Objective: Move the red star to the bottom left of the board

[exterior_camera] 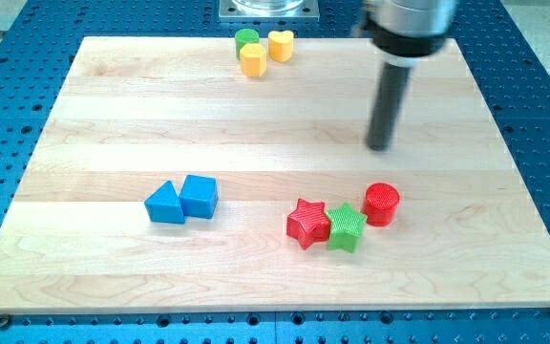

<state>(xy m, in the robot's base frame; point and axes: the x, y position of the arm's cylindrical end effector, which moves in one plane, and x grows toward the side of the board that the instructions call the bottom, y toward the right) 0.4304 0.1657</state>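
Note:
The red star (306,223) lies on the wooden board (113,115), right of centre toward the view's bottom. A green star (347,227) touches its right side. A red cylinder (382,204) stands just right of the green star. My tip (380,146) is above the red cylinder in the view, up and to the right of the red star, apart from all blocks.
Two blue blocks, one wedge-like (165,204) and one cube (200,196), sit touching at the left of centre. At the view's top edge a green cylinder (246,38), a yellow heart (281,44) and a yellow block (253,59) cluster together.

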